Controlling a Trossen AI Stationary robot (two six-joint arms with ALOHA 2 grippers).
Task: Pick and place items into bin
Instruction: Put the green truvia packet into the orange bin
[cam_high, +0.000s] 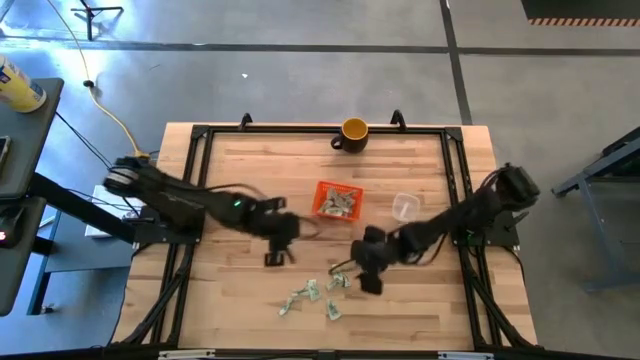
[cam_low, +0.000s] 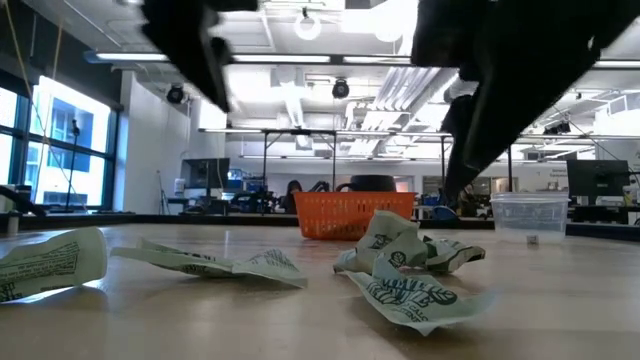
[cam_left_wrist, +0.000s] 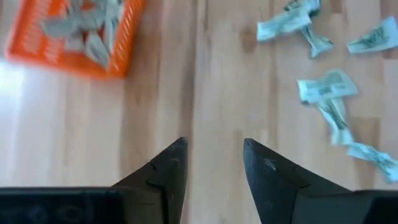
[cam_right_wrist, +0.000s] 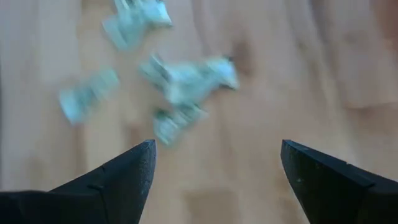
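Nearest the front edge of the worktop (cam_high: 420, 300), the loose items (cam_high: 312, 294) are lying scattered as crumpled green-and-white pieces, well apart from the bin (cam_high: 338, 200). Just beyond them the right gripper (cam_high: 366, 270) is hanging with its fingers spread wide and nothing between them, the pieces sitting ahead of it in its wrist view. The left gripper (cam_high: 279, 240) is hovering to the other side, nearer the bin, its fingers parted by a narrower gap and also empty. Farther back, the orange bin is sitting near the middle of the worktop, already holding several pieces. A clear plastic cup (cam_high: 404, 207) is standing just beside it, and a black mug with a yellow inside (cam_high: 353, 132) is waiting at the far edge. The likely trouble is the flat, light wrappers: fingers closing on one could slide it along the wood or catch two at once, and both arms reaching toward the same cluster could be crowding each other.
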